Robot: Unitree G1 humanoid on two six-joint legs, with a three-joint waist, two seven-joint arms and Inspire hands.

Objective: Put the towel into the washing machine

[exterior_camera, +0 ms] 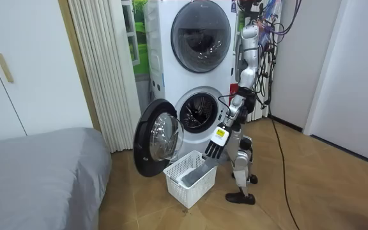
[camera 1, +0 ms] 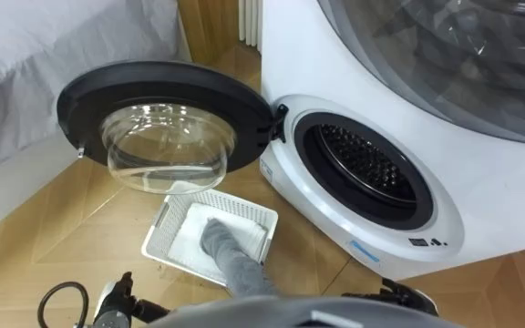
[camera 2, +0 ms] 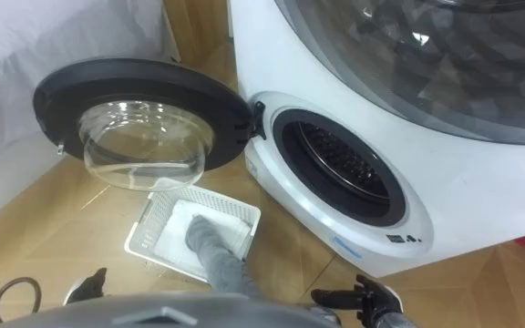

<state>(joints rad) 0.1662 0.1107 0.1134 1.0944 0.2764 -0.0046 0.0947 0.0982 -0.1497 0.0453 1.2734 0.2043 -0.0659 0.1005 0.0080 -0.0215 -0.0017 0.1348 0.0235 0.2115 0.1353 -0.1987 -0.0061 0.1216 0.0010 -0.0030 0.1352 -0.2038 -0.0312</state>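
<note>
Right eye view, nearest at 5 o'clock: the right hand (camera 2: 358, 296) hangs empty, fingers spread. At 6 o'clock the grey towel (camera 2: 210, 248) stretches up out of the white laundry basket (camera 2: 146, 228), its lower end resting inside. The left hand (exterior_camera: 214, 149) is to its left, open and empty. Once it is grasped, a weak hold could drop it, or the trailing end could snag the rim and tip the basket. Farther, the open door (camera 2: 62, 91) at 10 o'clock could get knocked on the way to the drum opening (camera 2: 340, 164) at 2 o'clock
</note>
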